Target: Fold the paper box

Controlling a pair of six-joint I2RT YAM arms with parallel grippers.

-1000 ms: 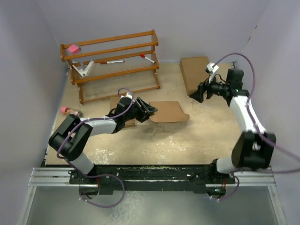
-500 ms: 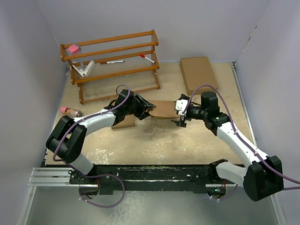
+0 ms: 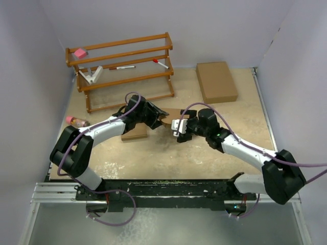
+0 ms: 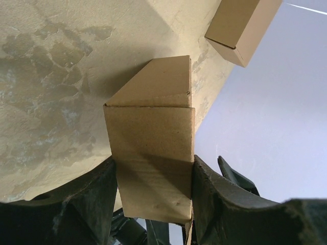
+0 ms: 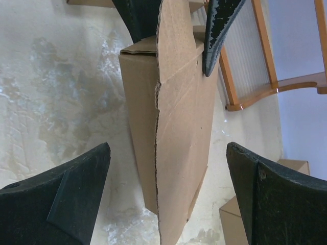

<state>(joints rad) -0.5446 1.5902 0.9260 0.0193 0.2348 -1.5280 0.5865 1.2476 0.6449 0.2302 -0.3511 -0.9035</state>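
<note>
The paper box (image 3: pixel 172 113) is a partly folded brown cardboard blank held off the table at the middle. My left gripper (image 3: pixel 158 117) is shut on it: in the left wrist view the cardboard (image 4: pixel 150 143) fills the gap between both fingers (image 4: pixel 97 199), with a triangular flap sticking out beyond. My right gripper (image 3: pixel 178 130) faces it from the right, open. In the right wrist view its wide-spread fingers (image 5: pixel 76 194) straddle the box's near end (image 5: pixel 173 117) without touching. The left gripper's fingers (image 5: pixel 219 25) show at the top of that view.
A wooden rack (image 3: pixel 122 66) with markers and small items stands at the back left. A large flat brown box (image 3: pixel 217 80) lies at the back right. A smaller brown box (image 3: pixel 135 132) sits under the left arm. A pink bottle (image 3: pixel 76 121) lies by the left wall.
My right arm has swung from the back right to the middle and its gripper has opened wide around the box's end. The left gripper has turned the box up off the table.
</note>
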